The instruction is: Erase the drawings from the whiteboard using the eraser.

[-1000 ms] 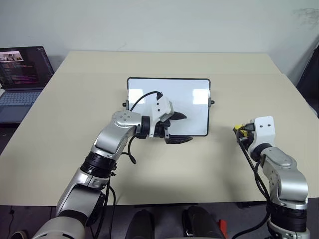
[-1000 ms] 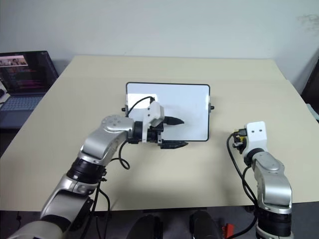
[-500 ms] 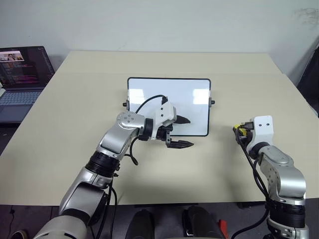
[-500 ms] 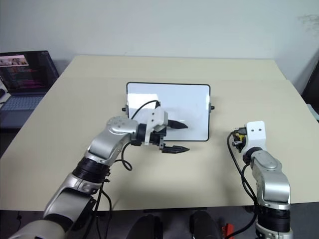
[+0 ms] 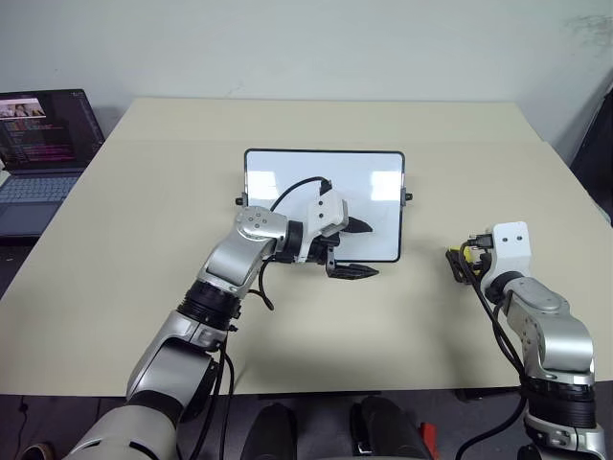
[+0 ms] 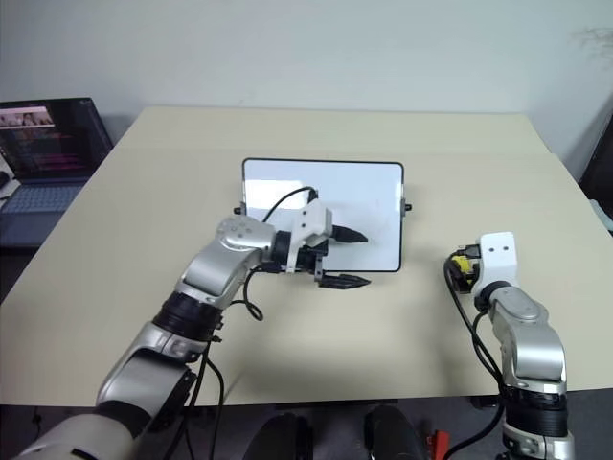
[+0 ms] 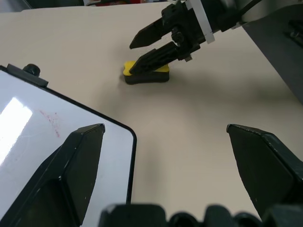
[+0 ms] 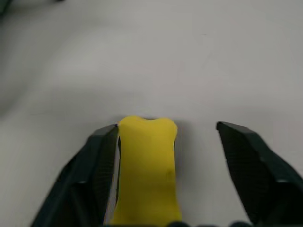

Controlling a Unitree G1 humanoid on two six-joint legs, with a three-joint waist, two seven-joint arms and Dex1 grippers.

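Note:
The whiteboard lies flat in the middle of the table. A faint red smear of the drawings shows near its corner in the left wrist view. My left gripper hangs open over the board's near right corner, pointing right, with nothing in it. The yellow eraser rests on the table at the right, dark side down. My right gripper stands open around it, one finger against its side and the other well apart. The left wrist view shows the eraser under the right gripper.
An open laptop sits on a separate surface off the table's far left corner. The tan table has bare room to the left of, behind and in front of the board. Both arms reach in across its near edge.
My right gripper has opened and let go of the eraser, which now lies on the table between its fingers. The left gripper stays open at the board's near right corner.

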